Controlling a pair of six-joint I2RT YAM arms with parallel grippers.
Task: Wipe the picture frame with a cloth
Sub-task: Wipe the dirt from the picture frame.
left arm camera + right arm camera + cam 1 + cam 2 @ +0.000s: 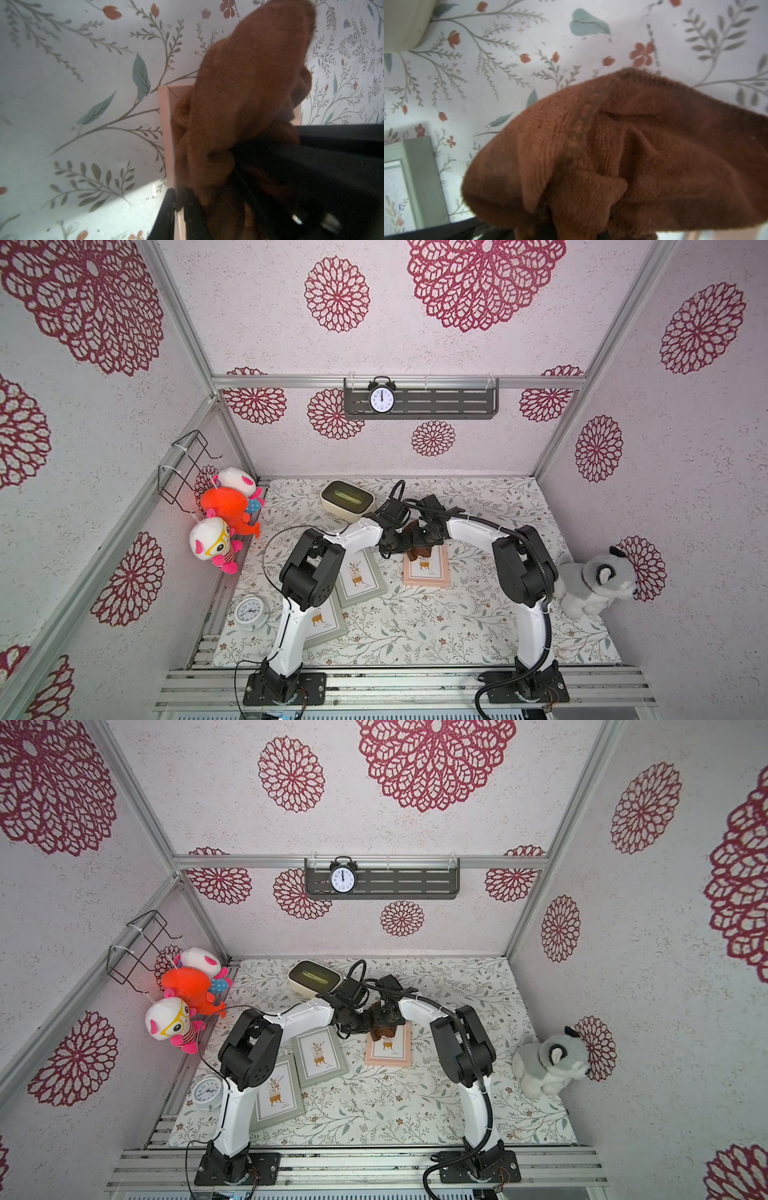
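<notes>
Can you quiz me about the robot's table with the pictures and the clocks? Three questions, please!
1. Pick one: the frame below the cloth is A green, B pink, C blue.
2. True or false: the black alarm clock stands on the wall shelf.
3. How many picture frames lie on the table?
Key: 1. B. 2. True. 3. Three: the pink one and two green frames.

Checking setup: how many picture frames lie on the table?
3: pink frame below the cloth, middle green frame beside it, near green frame partly under the left arm. Arms could hide more.
</notes>
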